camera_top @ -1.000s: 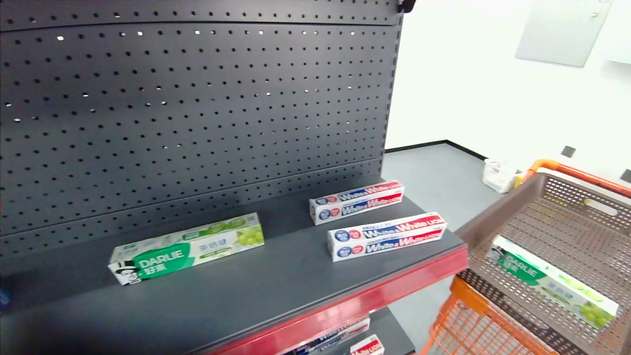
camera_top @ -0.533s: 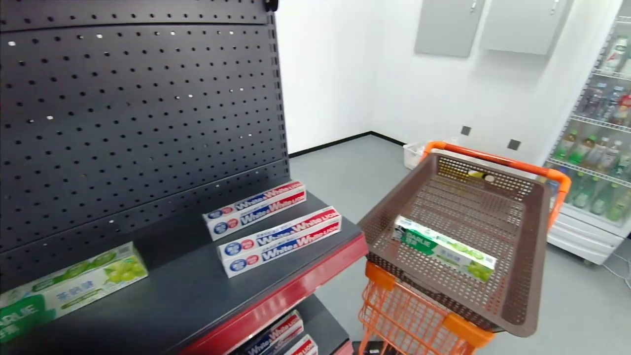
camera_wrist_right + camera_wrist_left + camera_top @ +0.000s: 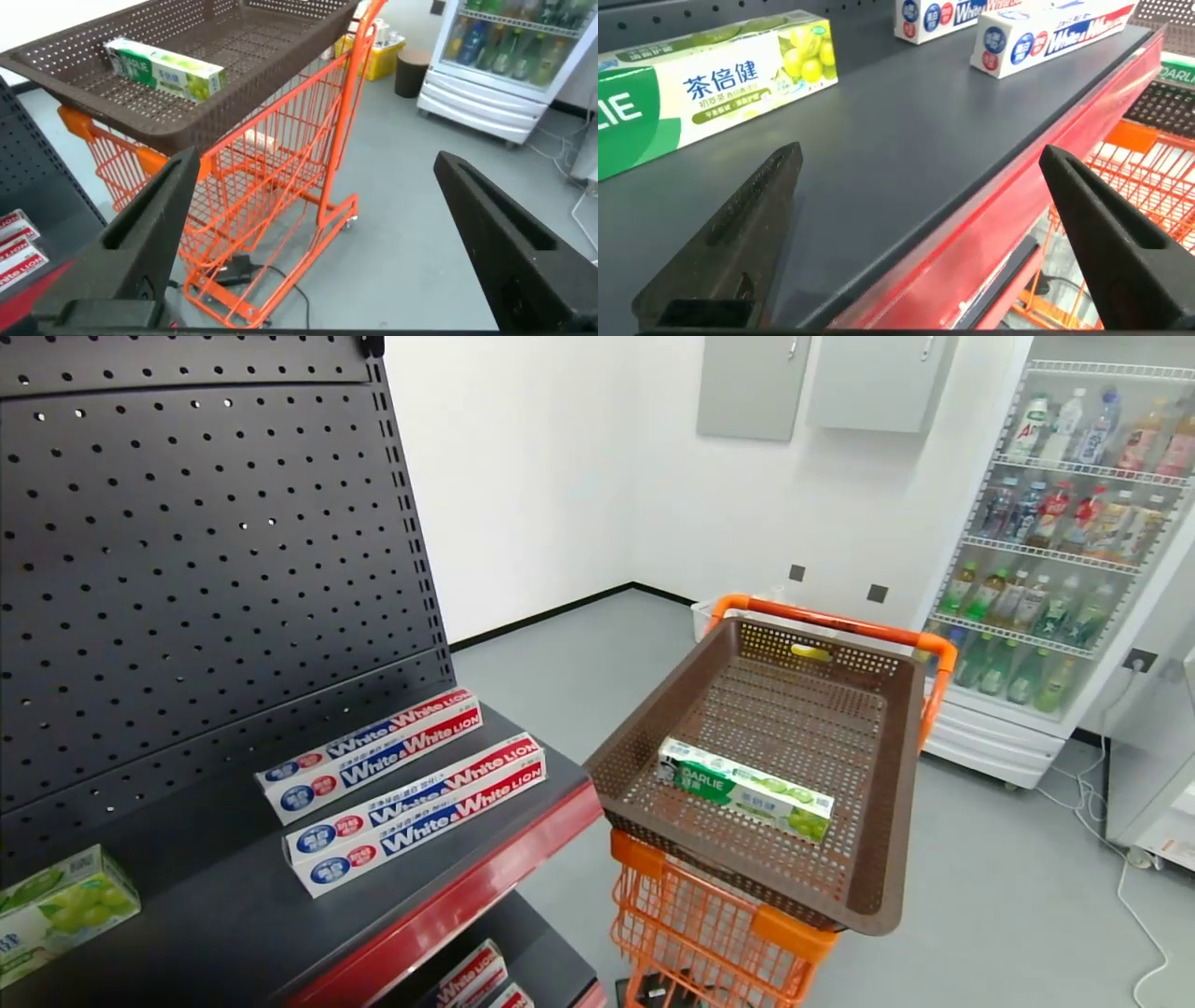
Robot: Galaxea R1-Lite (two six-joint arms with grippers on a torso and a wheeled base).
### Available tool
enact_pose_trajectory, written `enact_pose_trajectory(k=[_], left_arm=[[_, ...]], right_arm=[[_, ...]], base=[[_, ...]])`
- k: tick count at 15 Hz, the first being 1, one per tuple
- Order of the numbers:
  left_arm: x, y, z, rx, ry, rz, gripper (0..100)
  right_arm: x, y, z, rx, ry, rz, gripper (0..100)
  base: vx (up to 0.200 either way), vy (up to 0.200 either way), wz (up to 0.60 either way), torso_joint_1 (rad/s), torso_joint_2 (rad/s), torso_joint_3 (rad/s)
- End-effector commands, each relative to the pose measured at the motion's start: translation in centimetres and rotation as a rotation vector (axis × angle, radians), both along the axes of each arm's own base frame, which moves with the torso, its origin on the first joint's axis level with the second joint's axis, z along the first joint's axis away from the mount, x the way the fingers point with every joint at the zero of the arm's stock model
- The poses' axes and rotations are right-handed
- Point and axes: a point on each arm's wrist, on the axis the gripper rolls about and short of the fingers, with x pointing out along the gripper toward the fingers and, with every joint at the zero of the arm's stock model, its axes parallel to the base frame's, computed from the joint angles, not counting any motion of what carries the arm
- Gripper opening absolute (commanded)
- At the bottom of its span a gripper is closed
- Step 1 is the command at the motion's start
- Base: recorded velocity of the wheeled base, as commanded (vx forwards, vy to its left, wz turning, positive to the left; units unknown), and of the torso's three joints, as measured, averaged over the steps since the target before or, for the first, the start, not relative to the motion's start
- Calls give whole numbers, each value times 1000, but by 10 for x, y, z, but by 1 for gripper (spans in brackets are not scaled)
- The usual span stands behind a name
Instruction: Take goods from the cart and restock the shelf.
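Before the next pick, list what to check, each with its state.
1. Green rectangular toothpaste carton lying flat in the brown perforated plastic basket: ok.
2. Right claw open and empty: ok.
3. Left claw open and empty: ok.
4. Right claw close to the carton: not ok, well apart from it.
5. Bare room on the dark grey metal shelf board: ok.
6. More goods in the orange wire cart below: none seen.

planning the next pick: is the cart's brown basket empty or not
Not empty. One green toothpaste box lies flat on the perforated floor of the brown basket, towards the end nearest the shelf.
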Motion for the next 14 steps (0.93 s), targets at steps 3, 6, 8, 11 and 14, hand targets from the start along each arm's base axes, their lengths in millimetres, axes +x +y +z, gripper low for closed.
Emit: enact_pose_trajectory(k=[3, 6, 8, 11, 14], left_arm=[[0, 0, 0, -2, 2, 3, 100], [0, 0, 0, -2, 0, 3, 100], [0, 0, 0, -2, 2, 3, 100], [0, 0, 0, -2, 2, 3, 100], [0, 0, 0, -4, 2, 4, 100]], right_arm=[[0, 0, 0, 0, 2, 0, 100], [0, 0, 0, 0, 2, 0, 100], [0, 0, 0, 0, 1, 0, 100], [0, 0, 0, -1, 2, 0, 100], [7, 1, 118, 58, 9, 84, 100]], base=[[0, 0, 0, 0, 0, 0], [0, 0, 0, 0, 0, 0], [0, 0, 0, 0, 0, 0], [0, 0, 0, 0, 0, 0], [0, 0, 0, 0, 0, 0]])
